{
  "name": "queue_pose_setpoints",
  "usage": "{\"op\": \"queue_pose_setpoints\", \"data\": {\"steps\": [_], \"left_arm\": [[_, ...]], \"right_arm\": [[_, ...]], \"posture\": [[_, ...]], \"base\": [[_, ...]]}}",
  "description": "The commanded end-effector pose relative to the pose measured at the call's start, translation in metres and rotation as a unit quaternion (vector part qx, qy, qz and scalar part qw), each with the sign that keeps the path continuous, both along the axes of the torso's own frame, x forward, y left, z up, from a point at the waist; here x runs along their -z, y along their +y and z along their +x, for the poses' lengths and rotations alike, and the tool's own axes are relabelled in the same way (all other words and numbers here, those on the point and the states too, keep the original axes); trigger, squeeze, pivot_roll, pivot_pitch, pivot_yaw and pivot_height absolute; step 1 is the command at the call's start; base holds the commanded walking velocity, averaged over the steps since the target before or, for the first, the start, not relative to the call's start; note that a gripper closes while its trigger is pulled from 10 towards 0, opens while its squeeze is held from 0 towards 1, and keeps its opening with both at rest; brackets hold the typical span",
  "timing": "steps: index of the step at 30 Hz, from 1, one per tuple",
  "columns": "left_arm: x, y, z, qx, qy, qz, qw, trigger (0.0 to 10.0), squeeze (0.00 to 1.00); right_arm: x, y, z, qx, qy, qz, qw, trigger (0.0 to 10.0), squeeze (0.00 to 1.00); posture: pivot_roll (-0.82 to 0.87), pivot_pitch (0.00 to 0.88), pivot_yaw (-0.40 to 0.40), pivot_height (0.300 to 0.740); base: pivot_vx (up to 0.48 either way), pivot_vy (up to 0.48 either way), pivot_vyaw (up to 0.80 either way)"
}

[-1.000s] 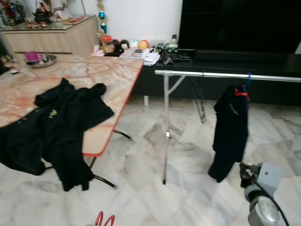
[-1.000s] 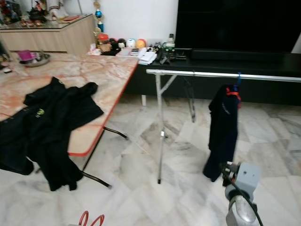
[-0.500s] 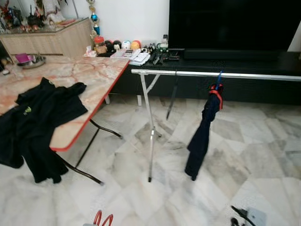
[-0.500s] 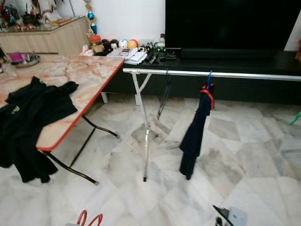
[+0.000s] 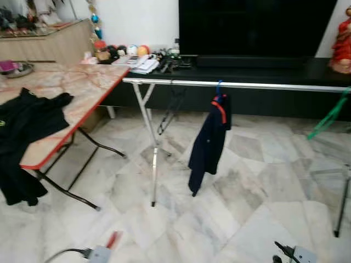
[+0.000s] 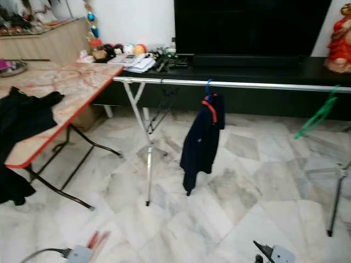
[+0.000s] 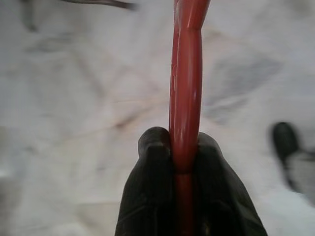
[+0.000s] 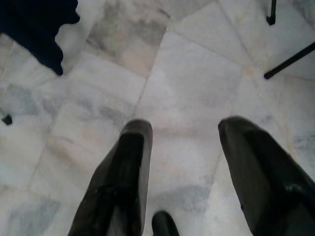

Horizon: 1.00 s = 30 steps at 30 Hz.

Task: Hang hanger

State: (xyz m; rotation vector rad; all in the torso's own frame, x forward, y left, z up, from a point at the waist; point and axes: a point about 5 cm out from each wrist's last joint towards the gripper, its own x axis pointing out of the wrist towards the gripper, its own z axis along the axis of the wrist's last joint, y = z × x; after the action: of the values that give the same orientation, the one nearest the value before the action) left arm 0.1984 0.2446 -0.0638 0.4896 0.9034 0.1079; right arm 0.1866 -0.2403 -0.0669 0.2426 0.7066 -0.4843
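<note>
The left gripper (image 7: 184, 162) has its two black fingers pressed together on a red hanger (image 7: 186, 88). In the left wrist view the hanger's plastic bar runs straight out from between the fingertips, its long axis in line with the fingers, over blurred marble floor (image 5: 247, 186). In the head views a red part of the hanger (image 5: 112, 239) shows at about 7 o'clock, low at the bottom edge, beside the grey wrist housing; it is smeared by motion.

The right gripper (image 8: 184, 130) hangs with its fingers spread apart and nothing between them, pointing down at the floor tiles, with the hem of a dark garment at one corner of its view.

Ahead, towards 12 o'clock, a silver clothes rail (image 5: 230, 84) runs across the room on crossed metal legs (image 5: 153, 159). A navy garment (image 5: 207, 143) hangs from it on a blue hanger and has red neckline trim. A green hanger (image 5: 328, 117) hangs tilted from the rail at 3 o'clock. At 9 o'clock stands a folding table (image 5: 71, 90) with a marbled top and red edge, black clothes (image 5: 22, 123) draped over it. Behind the rail sit a dark TV console (image 5: 263, 68) and a large black screen (image 5: 252, 27).
</note>
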Motion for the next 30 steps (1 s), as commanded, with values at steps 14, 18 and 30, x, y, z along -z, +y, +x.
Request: {"op": "queue_pose_setpoints", "data": {"steps": [14,18,30], "left_arm": [[-0.047,-0.05,0.072,0.242,-0.12,-0.069,0.96,10.0,0.0],[-0.049,-0.067,0.075,0.376,-0.04,-0.076,0.923,10.0,0.0],[-0.064,-0.1,0.085,0.516,0.034,-0.13,0.846,10.0,0.0]], "right_arm": [[-0.021,-0.004,0.03,-0.084,-0.047,-0.068,0.993,10.0,0.0],[-0.058,-0.01,0.07,-0.172,-0.131,-0.135,0.967,10.0,0.0],[-0.087,0.042,0.078,-0.618,-0.189,-0.011,0.763,10.0,0.0]], "posture": [[0.03,0.015,0.056,0.74],[0.02,0.007,0.058,0.74],[0.0,0.0,0.064,0.74]], "base": [[0.0,0.0,0.0],[0.0,0.0,0.0],[0.0,0.0,0.0]]}}
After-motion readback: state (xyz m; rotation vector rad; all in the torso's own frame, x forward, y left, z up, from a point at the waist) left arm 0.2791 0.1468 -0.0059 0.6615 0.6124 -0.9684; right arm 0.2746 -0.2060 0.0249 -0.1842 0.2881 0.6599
